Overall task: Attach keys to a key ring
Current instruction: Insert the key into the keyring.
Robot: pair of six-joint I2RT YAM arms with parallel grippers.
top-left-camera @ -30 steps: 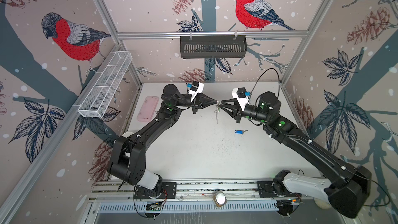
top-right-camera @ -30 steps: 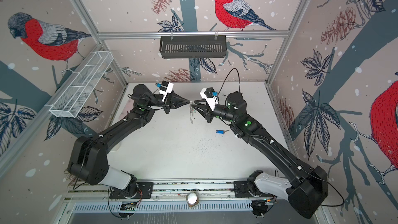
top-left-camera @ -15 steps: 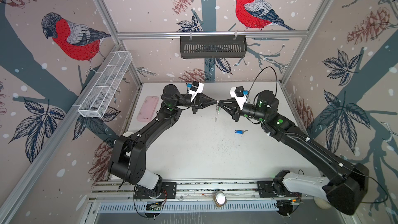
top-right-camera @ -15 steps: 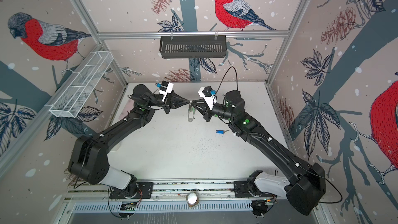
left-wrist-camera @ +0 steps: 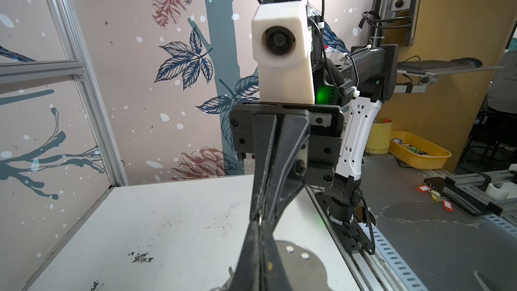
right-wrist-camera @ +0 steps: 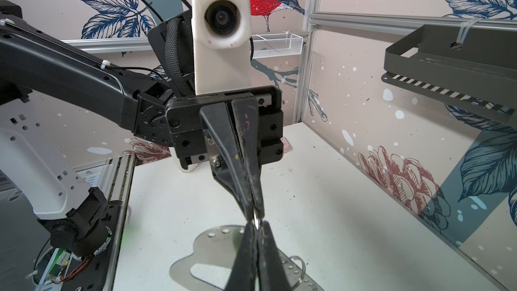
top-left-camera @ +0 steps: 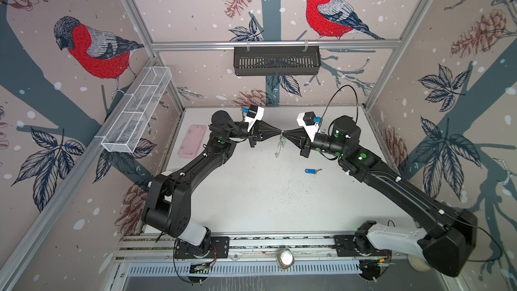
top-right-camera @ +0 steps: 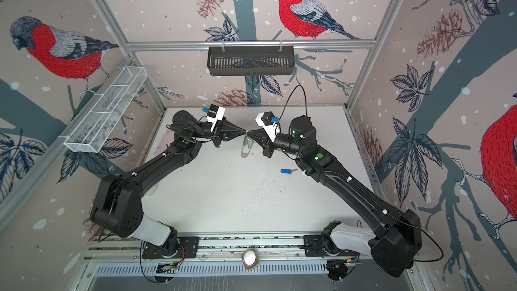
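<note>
Tip to tip: left gripper [top-left-camera: 280, 133] and right gripper [top-left-camera: 283, 134], both pinched closed on a wire loop of the key ring [top-left-camera: 278, 148], whose plate dangles below. The blue-tagged key [top-left-camera: 311, 171] lies on the table [top-left-camera: 251, 197] near the right arm. The yellow tub [left-wrist-camera: 436, 158] (outside the cell) holds small coloured tags.
</note>
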